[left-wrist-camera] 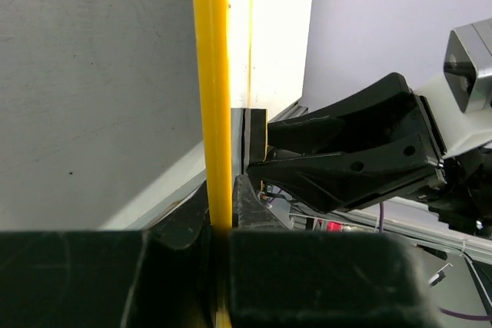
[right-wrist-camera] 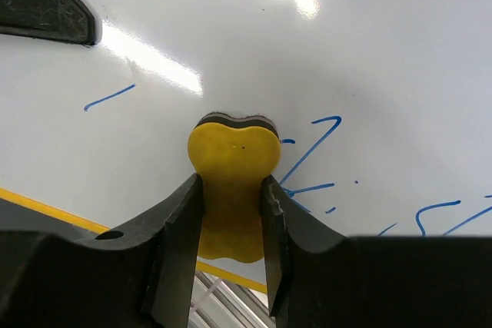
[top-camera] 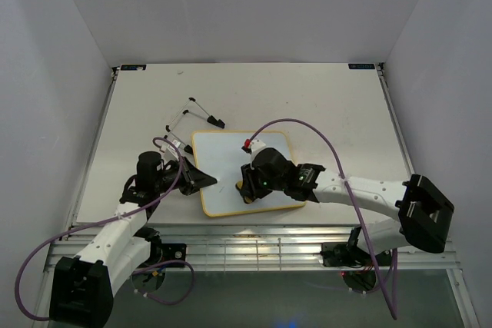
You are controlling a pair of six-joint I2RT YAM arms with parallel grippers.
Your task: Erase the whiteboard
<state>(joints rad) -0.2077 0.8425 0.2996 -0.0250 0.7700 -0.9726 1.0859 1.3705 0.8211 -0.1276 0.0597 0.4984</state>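
Note:
The whiteboard point(top-camera: 231, 163) is held up off the table, white with a thin yellow frame. My left gripper point(top-camera: 206, 180) is shut on its left yellow edge point(left-wrist-camera: 217, 113), seen edge-on in the left wrist view. My right gripper point(top-camera: 250, 190) is shut on a small yellow eraser point(right-wrist-camera: 233, 190) and presses its dark pad onto the board surface point(right-wrist-camera: 346, 51) near the front edge. Blue marks point(right-wrist-camera: 311, 155) lie just right of the eraser, and one short blue stroke point(right-wrist-camera: 109, 97) lies to its left. The right gripper also shows in the left wrist view point(left-wrist-camera: 346, 151).
Black wire feet point(top-camera: 192, 117) lie on the table behind the board's left corner. Purple cables loop from both arms. The table's metal front rail point(top-camera: 254, 247) runs just below the board. White walls enclose the table.

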